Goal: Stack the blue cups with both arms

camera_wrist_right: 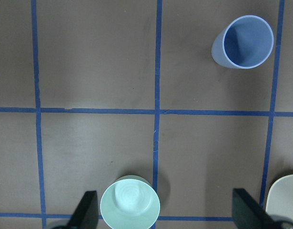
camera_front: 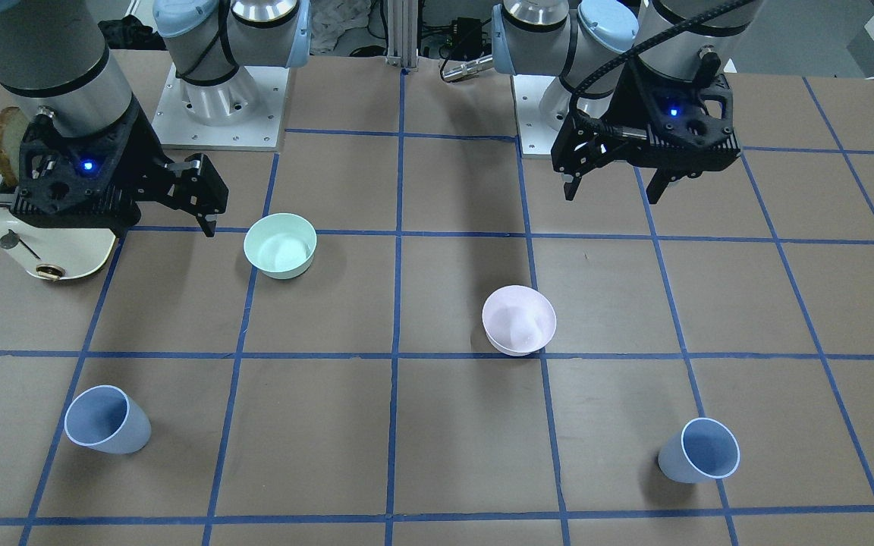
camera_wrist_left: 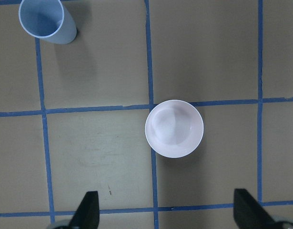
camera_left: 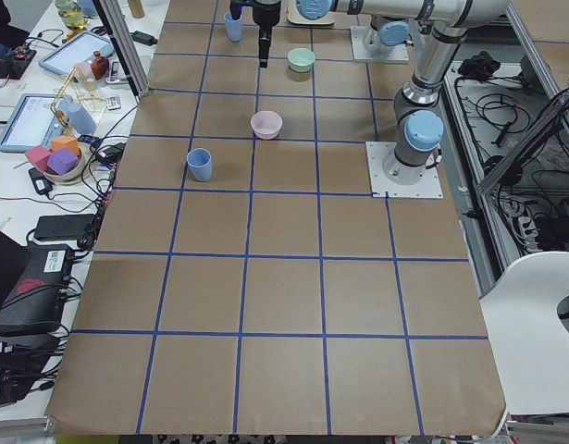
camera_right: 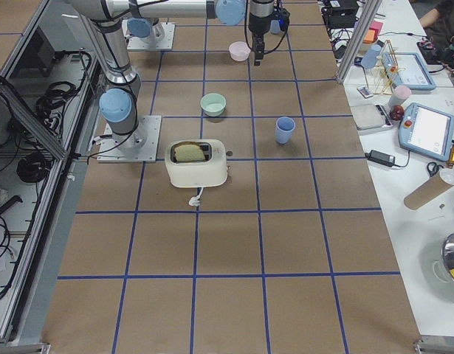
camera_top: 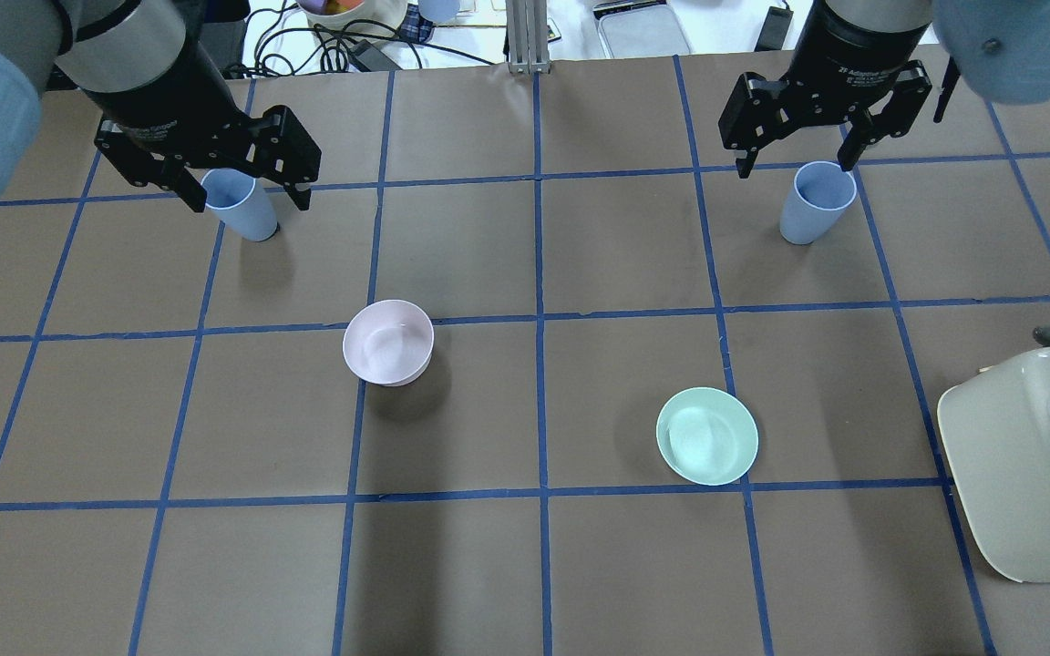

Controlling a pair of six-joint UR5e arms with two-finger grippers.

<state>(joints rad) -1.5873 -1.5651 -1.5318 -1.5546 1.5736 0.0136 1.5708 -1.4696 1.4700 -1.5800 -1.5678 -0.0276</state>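
Two pale blue cups stand upright and apart at the table's far side. One cup [camera_top: 242,205] [camera_front: 699,451] is on my left and shows at the top left of the left wrist view [camera_wrist_left: 44,21]. The other cup [camera_top: 817,202] [camera_front: 107,421] is on my right and shows at the top right of the right wrist view [camera_wrist_right: 242,42]. My left gripper [camera_top: 247,199] [camera_front: 611,189] hangs open and empty high above the table. My right gripper [camera_top: 797,166] [camera_wrist_right: 166,212] is also open, empty and high. Neither gripper touches a cup.
A pale pink bowl [camera_top: 388,342] [camera_wrist_left: 174,129] sits left of centre. A mint green bowl [camera_top: 707,435] [camera_wrist_right: 130,202] sits right of centre. A cream toaster [camera_top: 1026,465] [camera_front: 42,235] holding toast stands at my near right.
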